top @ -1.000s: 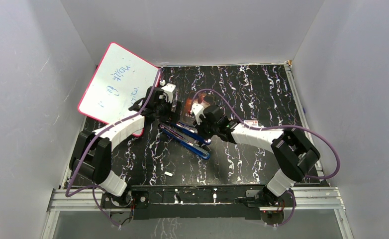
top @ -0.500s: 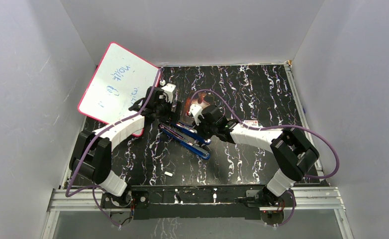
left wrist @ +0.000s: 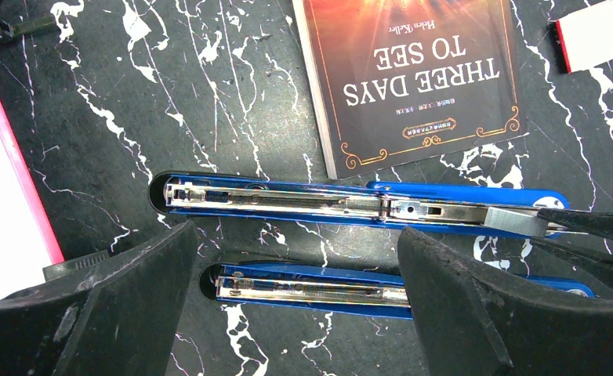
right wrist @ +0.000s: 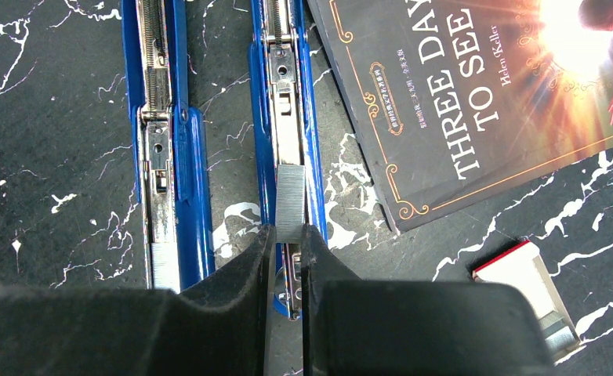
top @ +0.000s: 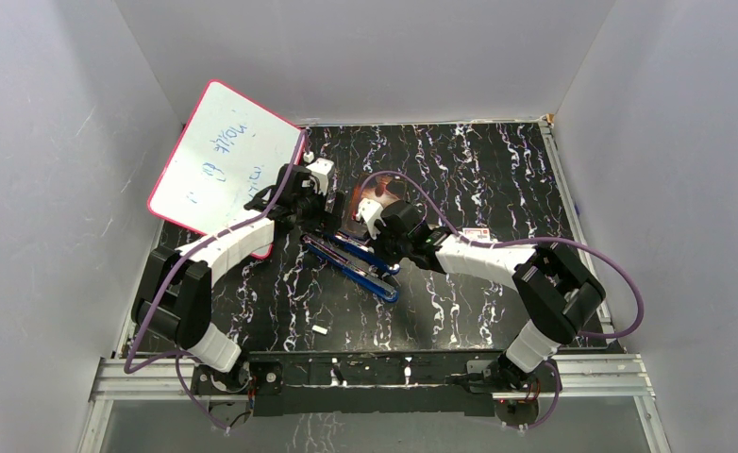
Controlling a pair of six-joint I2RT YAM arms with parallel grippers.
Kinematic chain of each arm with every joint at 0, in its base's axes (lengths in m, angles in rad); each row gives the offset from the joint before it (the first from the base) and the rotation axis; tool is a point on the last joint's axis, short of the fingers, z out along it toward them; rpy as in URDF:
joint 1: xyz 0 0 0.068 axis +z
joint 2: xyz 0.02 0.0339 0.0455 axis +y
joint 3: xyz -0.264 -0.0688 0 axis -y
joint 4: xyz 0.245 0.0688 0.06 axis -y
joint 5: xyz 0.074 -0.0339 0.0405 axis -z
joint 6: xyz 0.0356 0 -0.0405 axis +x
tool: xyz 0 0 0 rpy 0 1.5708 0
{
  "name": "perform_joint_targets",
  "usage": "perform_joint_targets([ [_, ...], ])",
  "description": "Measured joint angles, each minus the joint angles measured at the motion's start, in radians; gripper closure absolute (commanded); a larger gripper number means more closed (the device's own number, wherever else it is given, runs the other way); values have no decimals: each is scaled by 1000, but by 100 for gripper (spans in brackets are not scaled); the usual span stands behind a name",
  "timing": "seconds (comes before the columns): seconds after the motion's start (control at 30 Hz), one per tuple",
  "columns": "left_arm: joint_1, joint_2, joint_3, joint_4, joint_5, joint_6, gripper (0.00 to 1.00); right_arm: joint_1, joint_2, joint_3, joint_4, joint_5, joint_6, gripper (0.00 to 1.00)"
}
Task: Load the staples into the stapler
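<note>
Two blue staplers lie open side by side, the far stapler and the near stapler, each showing its silver channel. My right gripper is shut on a grey staples strip and holds it over the far stapler's channel, near its end. Another staple strip lies in the near stapler. My left gripper is open and hovers over the other end of the near stapler.
A dark book, "Three Days to See", lies just beyond the staplers. A small red-and-white box sits to the right. A pink-edged whiteboard leans at the back left. A small white scrap lies near the front.
My right gripper has stayed still over the stapler with the staple strip in it. The left arm has not moved.
</note>
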Motion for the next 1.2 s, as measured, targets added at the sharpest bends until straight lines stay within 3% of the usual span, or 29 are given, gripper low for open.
perform_joint_targets([
  [1.2, 0, 0, 0, 0, 0, 0, 2, 0, -10, 0, 5, -13, 0, 100],
])
